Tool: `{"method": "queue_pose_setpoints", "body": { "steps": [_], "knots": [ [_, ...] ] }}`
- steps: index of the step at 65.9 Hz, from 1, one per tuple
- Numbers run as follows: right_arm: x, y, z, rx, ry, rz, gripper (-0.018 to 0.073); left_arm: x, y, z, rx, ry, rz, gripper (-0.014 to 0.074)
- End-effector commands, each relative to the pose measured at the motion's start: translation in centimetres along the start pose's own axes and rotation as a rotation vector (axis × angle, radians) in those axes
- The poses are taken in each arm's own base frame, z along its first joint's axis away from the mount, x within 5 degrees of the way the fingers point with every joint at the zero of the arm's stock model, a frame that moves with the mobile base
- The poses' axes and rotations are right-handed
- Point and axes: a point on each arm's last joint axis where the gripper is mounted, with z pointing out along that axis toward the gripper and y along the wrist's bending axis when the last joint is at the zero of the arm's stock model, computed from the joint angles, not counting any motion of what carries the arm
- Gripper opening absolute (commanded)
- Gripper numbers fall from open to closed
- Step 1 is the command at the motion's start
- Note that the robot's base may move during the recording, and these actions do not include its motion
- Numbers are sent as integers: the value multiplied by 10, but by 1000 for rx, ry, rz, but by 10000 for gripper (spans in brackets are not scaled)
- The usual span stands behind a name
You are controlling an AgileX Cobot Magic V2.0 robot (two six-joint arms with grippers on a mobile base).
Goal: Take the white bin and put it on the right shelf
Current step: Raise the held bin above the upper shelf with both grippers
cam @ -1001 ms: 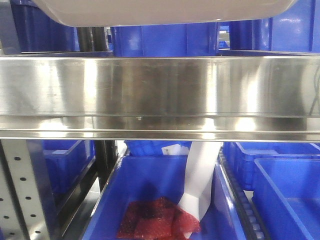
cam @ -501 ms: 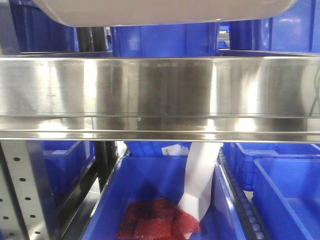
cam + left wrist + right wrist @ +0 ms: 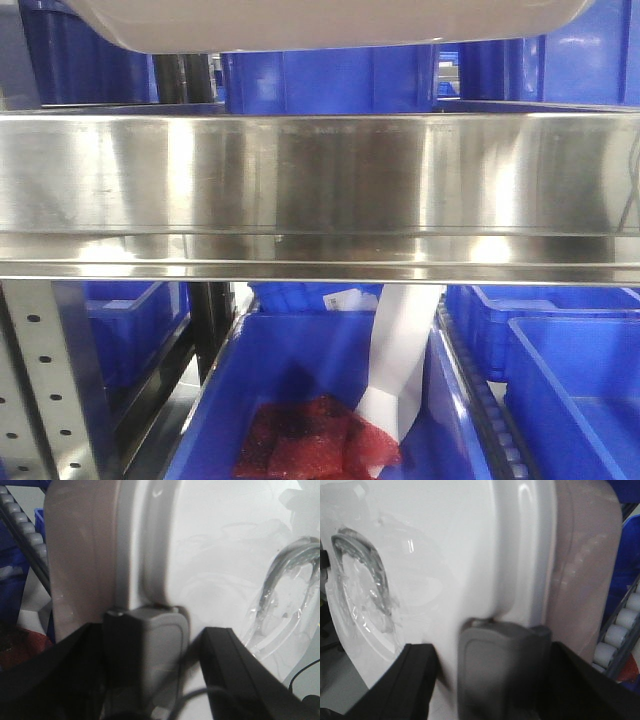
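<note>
Stainless steel fills the front view: the right shelf (image 3: 320,190) shows only its wide reflective lip, and its deck is hidden. Above that lip and clear of it, the white bin (image 3: 330,25) is cut off by the top edge, so only its pale underside shows, with blue bins (image 3: 330,80) behind. The wrist views are close and blurred. The left hand (image 3: 142,635) seems clamped on the bin's lid rim, a grey pad (image 3: 162,645) pressed to the glossy lid. The right hand (image 3: 520,650) grips the rim likewise. Most of each hand lies out of frame. Below the shelf, a red mesh packet (image 3: 320,445) lies partly cropped.
</note>
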Motion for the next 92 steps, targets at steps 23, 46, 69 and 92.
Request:
{"method": "queue_pose_setpoints", "body": {
  "steps": [23,46,69,92],
  "knots": [
    [-9,34,-11,-248,-60,10,464,-14,-22,-6,126,-103,-4,248],
    [-10,35,-11,-258,-70,16,464,-14,-22,-6,127,-104,-5,248],
    [-23,26,-4,-296,-139,172,464,-25,-28,-9,201,-214,-75,248],
    [-43,-12,24,-338,-205,439,464,-38,6,17,244,-254,-309,248]
  ]
}}
